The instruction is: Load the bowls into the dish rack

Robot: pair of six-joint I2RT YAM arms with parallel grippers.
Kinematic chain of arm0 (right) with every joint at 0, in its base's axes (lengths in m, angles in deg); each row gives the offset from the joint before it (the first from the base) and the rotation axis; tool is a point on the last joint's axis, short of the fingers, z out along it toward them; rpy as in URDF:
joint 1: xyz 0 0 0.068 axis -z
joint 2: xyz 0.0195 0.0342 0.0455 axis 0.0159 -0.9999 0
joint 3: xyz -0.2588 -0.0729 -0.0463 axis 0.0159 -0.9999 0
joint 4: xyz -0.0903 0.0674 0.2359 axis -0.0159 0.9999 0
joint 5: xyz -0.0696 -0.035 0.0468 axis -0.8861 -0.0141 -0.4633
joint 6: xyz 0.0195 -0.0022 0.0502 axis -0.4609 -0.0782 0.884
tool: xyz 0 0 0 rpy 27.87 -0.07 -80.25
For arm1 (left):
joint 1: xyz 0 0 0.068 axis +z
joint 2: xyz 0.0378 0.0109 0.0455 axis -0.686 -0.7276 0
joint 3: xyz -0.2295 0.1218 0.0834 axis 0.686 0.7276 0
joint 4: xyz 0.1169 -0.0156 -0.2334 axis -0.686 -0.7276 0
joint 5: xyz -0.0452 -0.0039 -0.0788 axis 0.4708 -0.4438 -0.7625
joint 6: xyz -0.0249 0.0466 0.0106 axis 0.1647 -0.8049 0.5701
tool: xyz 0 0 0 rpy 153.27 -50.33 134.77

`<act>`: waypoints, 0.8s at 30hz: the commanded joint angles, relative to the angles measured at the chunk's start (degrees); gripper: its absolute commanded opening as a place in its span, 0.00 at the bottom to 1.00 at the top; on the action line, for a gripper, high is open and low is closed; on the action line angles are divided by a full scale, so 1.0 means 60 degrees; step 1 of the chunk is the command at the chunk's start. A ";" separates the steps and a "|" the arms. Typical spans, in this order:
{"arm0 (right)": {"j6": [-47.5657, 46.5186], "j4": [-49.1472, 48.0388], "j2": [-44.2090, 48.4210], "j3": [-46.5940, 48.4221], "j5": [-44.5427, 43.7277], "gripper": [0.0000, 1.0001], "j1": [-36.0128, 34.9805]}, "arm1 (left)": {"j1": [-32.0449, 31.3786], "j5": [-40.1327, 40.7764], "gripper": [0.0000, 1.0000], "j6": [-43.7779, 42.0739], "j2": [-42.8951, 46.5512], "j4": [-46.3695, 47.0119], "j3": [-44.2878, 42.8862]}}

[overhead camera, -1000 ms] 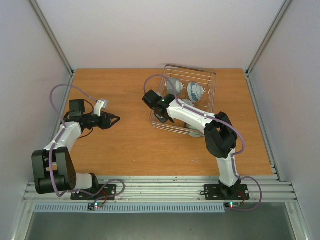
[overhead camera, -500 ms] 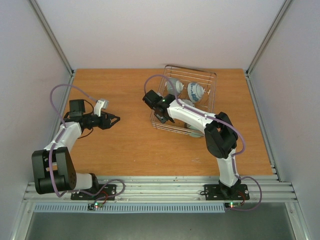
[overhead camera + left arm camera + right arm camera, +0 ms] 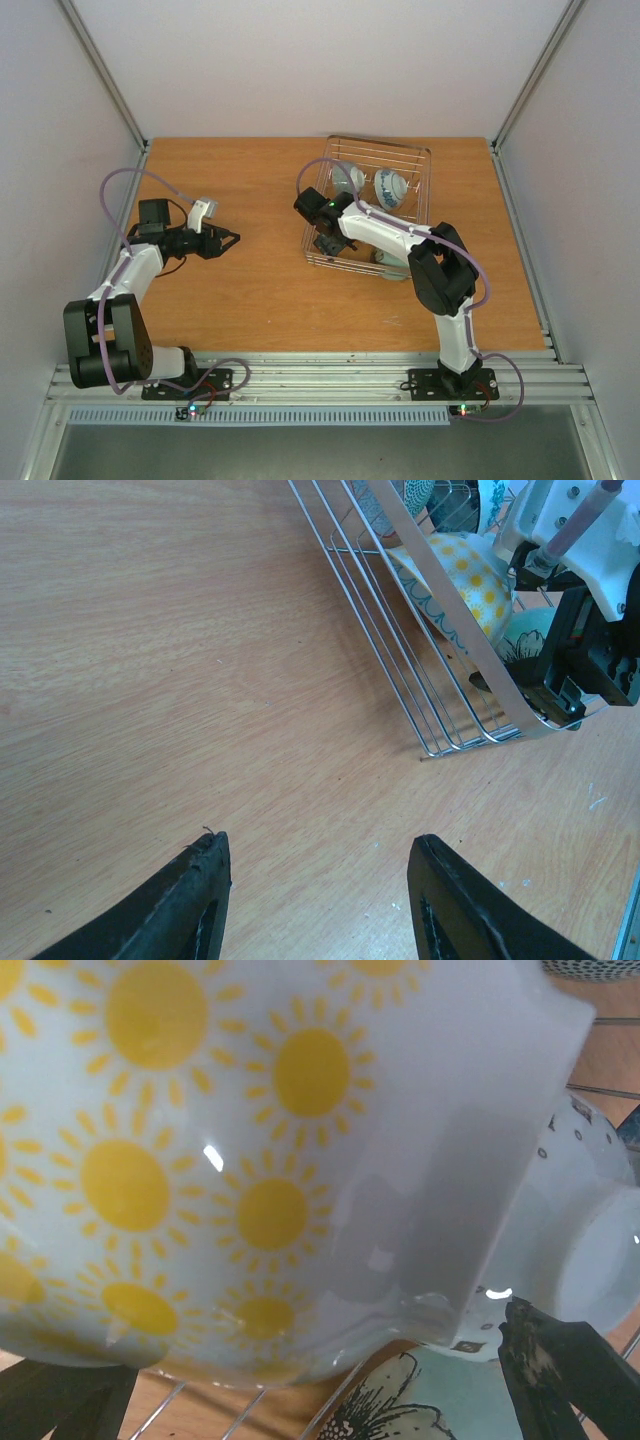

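Bare table is lying open between and ahead of the left gripper's fingers; the dish rack's wire wall is blocking ahead to their right. A sun-patterned bowl is filling the space close ahead of the right gripper's fingers, other bowls crowding behind it.

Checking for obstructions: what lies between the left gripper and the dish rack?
Nothing but bare tabletop between left gripper and dish rack; the left wrist view shows it.

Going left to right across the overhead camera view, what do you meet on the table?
The left gripper → pale bowl → blue-and-white bowl, both bowls standing inside the dish rack.
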 commanded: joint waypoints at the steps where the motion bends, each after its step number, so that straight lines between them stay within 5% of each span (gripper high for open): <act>1: -0.0056 0.0536 0.0361 -0.0149 0.0357 0.99 -0.0110 | 0.0054 0.0028 0.49 -0.0182 0.0026 0.0225 0.0000; 24: 0.0417 0.0381 0.2013 -0.0929 0.0849 0.99 -0.0103 | 0.0061 0.0087 0.49 -0.0211 0.0147 0.0185 -0.0015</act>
